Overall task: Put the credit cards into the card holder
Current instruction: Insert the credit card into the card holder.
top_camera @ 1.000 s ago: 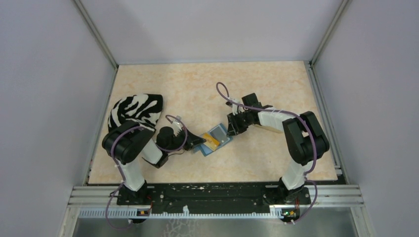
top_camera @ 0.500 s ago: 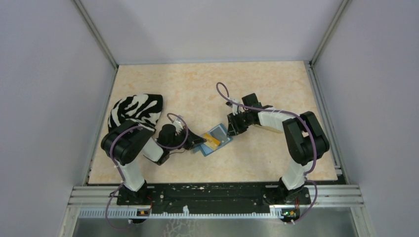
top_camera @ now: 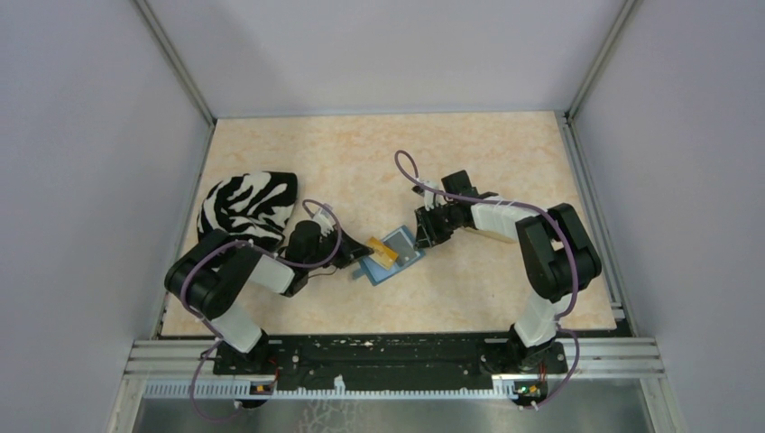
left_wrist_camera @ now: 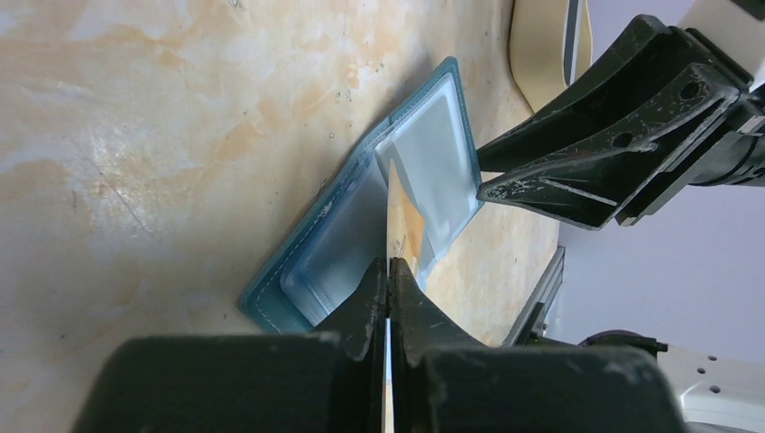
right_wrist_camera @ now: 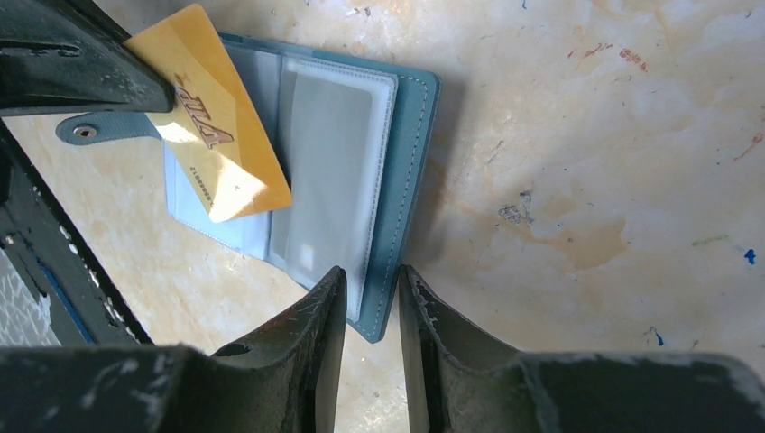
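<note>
The teal-blue folding card holder (top_camera: pixel 401 260) lies open on the marbled beige table (top_camera: pixel 487 153), about midway between my two arms, with its clear plastic sleeves (right_wrist_camera: pixel 329 153) facing up. A gold-orange plastic card (right_wrist_camera: pixel 212 135) slants across the sleeve on the snap-tab side, its long axis skewed to the holder's spine. The left gripper (left_wrist_camera: pixel 389 271) is clamped on the card's outer end, so the holder lies straight ahead of it and that arm has the insert. The right gripper (right_wrist_camera: pixel 370 298) sits at the opposite cover, jaws nearly together with the teal edge between them. I read that as pinching the cover flat. I can't tell whether the card's free corner is inside a pocket or only resting on top. From the left wrist the card is edge-on, a thin line. No other cards show.
</note>
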Available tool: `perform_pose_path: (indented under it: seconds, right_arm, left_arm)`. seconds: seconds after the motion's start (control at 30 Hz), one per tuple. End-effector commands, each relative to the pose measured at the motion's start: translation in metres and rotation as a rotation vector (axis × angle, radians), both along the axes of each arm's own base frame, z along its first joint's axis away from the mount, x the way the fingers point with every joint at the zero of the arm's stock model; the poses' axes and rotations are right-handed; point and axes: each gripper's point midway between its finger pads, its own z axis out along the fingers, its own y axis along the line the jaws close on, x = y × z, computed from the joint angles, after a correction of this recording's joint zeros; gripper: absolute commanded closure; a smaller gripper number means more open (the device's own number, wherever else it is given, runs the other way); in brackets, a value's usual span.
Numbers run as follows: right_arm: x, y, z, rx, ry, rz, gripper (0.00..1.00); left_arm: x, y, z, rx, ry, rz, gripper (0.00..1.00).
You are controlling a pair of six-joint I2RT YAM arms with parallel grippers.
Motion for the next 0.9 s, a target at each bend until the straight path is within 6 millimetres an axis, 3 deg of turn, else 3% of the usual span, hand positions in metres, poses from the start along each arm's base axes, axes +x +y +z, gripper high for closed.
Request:
perform_pose_path:
  seconds: [0.0,0.37,0.87]
  right_arm:
    - [0.002,0.005,0.006,0.024,-0.013,0.006,0.72]
    - [0.002,0.006,0.008,0.027,-0.016,0.006,0.72]
    - [0.002,0.006,0.008,0.028,-0.015,0.007,0.72]
  left_arm:
    - [0.005,0.014,-0.009,0.091,-0.012,0.046,1.0]
    - [0.005,0.009,-0.012,0.087,0.0,0.021,1.0]
    - [0.007,0.018,-0.006,0.155,-0.015,0.036,1.0]
